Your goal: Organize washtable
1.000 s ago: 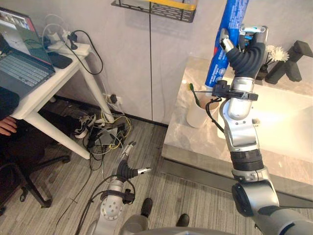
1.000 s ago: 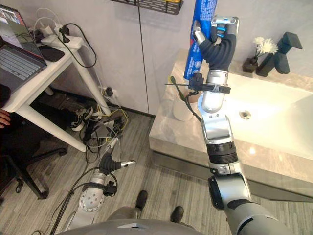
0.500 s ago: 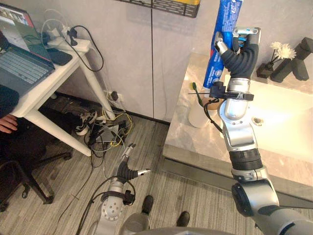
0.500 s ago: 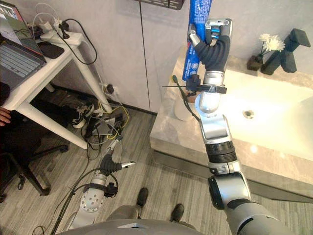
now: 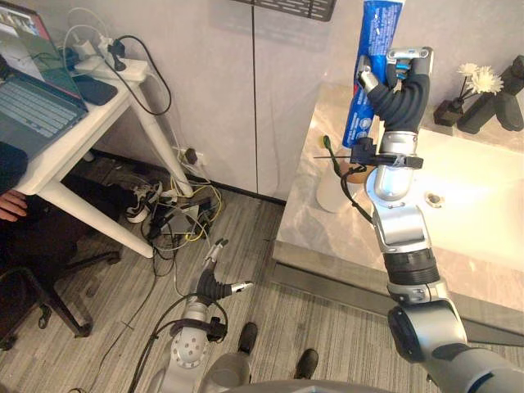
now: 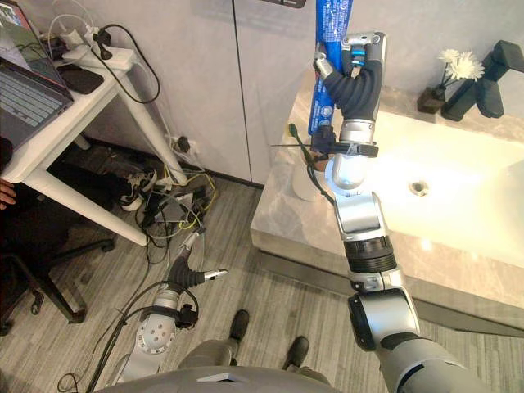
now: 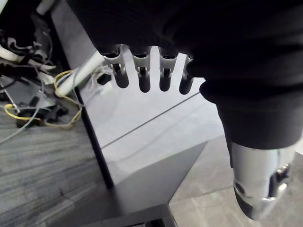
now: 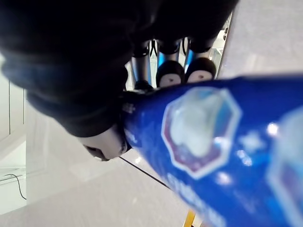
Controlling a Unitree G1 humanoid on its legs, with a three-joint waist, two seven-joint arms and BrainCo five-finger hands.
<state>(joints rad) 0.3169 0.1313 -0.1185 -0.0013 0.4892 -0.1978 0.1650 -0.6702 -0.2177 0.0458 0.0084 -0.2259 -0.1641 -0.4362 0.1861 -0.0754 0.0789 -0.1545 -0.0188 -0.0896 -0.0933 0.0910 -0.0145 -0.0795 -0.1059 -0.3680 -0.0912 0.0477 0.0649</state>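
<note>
My right hand (image 5: pixel 399 90) is raised above the left end of the marble washtable (image 5: pixel 327 237), shut on a tall blue toothpaste tube (image 5: pixel 368 74) held nearly upright. The right wrist view shows the tube (image 8: pixel 213 142) close up, with fingertips (image 8: pixel 170 71) curled against it. Just below the tube's lower end a white cup (image 5: pixel 332 184) stands on the washtable with a green-headed toothbrush (image 5: pixel 327 146) in it. My left hand (image 5: pixel 214 282) hangs low over the floor, and its fingers (image 7: pixel 142 75) are straight and hold nothing.
A white sink basin (image 5: pixel 483 196) lies right of the cup, with a small vase of white flowers (image 5: pixel 479 82) and a black faucet (image 5: pixel 503 102) behind it. A black wire shelf (image 5: pixel 286 6) hangs on the wall. At left are a desk (image 5: pixel 57 139) with a laptop (image 5: pixel 29 90), a person's hand (image 5: pixel 10 205) and floor cables (image 5: pixel 172 217).
The camera has shifted a little. My right hand keeps the tube over the cup and now holds it slightly more upright. The left hand has not moved.
</note>
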